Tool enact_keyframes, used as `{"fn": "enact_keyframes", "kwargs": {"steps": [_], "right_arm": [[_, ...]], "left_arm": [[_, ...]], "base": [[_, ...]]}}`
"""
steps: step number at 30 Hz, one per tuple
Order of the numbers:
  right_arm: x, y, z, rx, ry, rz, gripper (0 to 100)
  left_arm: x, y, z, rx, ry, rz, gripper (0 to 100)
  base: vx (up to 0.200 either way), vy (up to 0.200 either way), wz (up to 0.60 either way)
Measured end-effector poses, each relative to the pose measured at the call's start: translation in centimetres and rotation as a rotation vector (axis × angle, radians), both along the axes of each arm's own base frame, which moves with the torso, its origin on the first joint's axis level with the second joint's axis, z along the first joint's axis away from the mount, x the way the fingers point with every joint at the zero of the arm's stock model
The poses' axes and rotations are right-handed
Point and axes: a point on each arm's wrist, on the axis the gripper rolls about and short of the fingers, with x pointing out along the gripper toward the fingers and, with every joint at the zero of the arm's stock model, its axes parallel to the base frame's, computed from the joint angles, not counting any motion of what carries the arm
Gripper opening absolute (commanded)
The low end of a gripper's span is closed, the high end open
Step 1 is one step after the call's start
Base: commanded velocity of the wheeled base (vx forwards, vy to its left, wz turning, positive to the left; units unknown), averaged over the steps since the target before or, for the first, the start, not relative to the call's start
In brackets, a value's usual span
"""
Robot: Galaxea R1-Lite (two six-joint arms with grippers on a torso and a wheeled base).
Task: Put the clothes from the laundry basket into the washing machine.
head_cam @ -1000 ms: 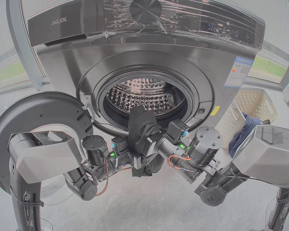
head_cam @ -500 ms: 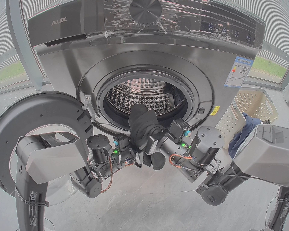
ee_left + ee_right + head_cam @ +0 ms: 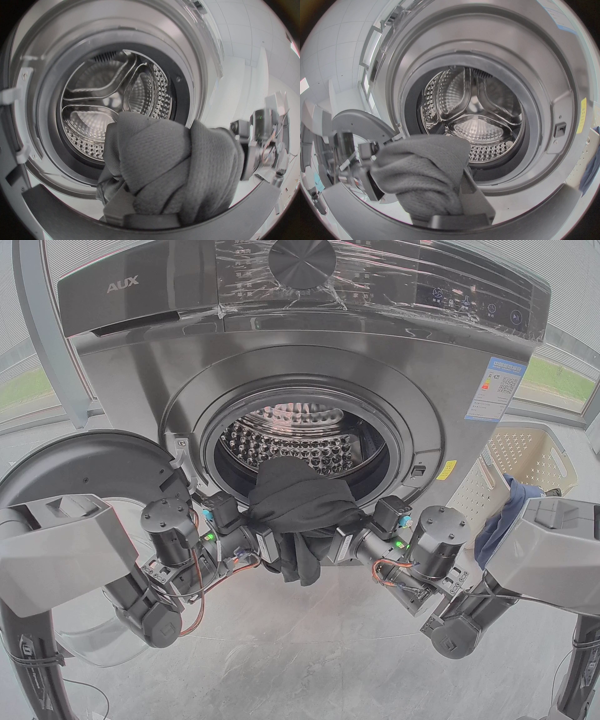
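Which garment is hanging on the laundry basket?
The blue garment, draped over the basket rim; the black garment is held at the washer opening.

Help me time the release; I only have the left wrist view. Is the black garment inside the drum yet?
Observer: Not fully. In the head view the black garment overlaps the lower rim of the washing machine opening, with a tail hanging below it, outside.
Operator: Anything lying in the drum behind it?
Observer: The right wrist view shows the lower part of the drum bare, no clothes on it.
Operator: More to load after this?
Observer: Yes, a blue garment hangs over the rim of the laundry basket, right of the machine.
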Motion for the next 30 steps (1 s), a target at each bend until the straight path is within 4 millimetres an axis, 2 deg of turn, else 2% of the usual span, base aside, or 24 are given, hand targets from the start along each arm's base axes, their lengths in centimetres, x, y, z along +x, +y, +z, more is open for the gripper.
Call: {"fn": "enact_keyframes", "kwargs": {"steps": [7, 8, 14, 18, 27, 30], "right_arm": [[-0.6, 1.1, -1.0, -0.006, 0.003, 0.039, 0], [-0.7, 1.2, -1.1, -0.007, 0.005, 0.044, 100], [-1.8, 1.5, -0.9, -0.014, 0.013, 0.075, 100], [-3.5, 0.9, -1.5, -0.067, 0.044, 0.138, 100], [-8.8, -2.5, -3.9, -0.242, 0.173, 0.278, 100], [-9.2, -3.9, -4.0, -0.26, 0.196, 0.262, 100]], "left_arm": [[-1.6, 0.9, 1.4, -0.018, 0.004, -0.001, 0], [-1.8, 1.0, 1.5, -0.019, 0.004, -0.002, 0], [-2.2, 1.3, 2.0, -0.022, -0.001, 0.002, 0], [-2.8, 1.6, 2.1, -0.021, 0.007, 0.021, 0], [-5.1, 3.0, 2.3, -0.022, 0.057, 0.05, 0], [-6.0, 3.5, 2.3, -0.021, 0.072, 0.053, 0]], "base": [[0.0, 0.0, 0.0], [0.0, 0.0, 0.0], [0.0, 0.0, 0.0], [0.0, 0.0, 0.0], [0.0, 0.0, 0.0], [0.0, 0.0, 0.0]]}}
